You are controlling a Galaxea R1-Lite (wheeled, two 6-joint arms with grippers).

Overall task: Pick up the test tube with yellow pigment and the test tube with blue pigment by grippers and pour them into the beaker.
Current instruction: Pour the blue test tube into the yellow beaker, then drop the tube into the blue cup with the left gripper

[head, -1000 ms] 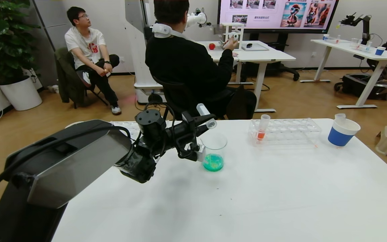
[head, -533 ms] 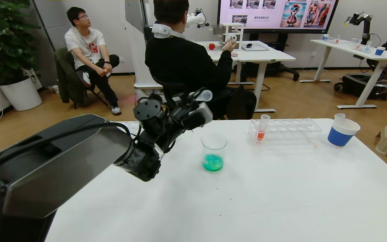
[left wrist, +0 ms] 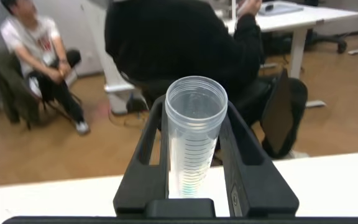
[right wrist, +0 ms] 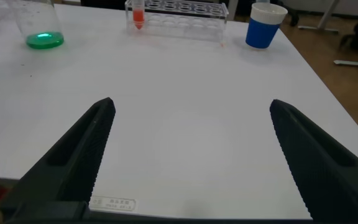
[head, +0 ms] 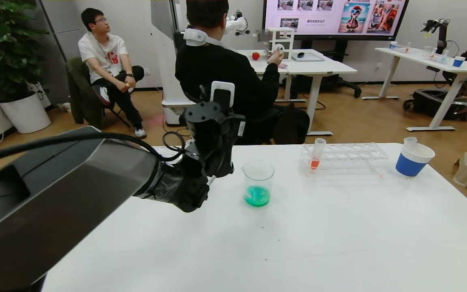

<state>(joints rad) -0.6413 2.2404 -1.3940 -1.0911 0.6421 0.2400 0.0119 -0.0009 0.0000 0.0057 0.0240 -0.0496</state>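
Observation:
My left gripper (left wrist: 194, 115) is shut on the test tube with blue pigment (left wrist: 194, 134), a clear graduated tube standing mouth-up, nearly empty, with only a faint cyan tint low down. In the head view the left arm's wrist (head: 211, 138) hangs just left of and behind the beaker (head: 258, 184), hiding tube and fingers. The glass beaker stands on the white table (head: 318, 239) with green liquid at its bottom; it also shows in the right wrist view as the beaker (right wrist: 42, 25). My right gripper (right wrist: 191, 106) is open over the near table, holding nothing. No tube with yellow pigment shows.
A clear tube rack (head: 347, 156) at the back right holds one tube with orange-red liquid (head: 316, 156). A blue-and-white paper cup (head: 414, 160) with a clear tube end (head: 410, 141) in it stands further right. Two people sit beyond the table's far edge.
The left wrist has swung from tipping the tube over the beaker to holding it upright, rising and pulling back to the left of the beaker. The right gripper has not changed.

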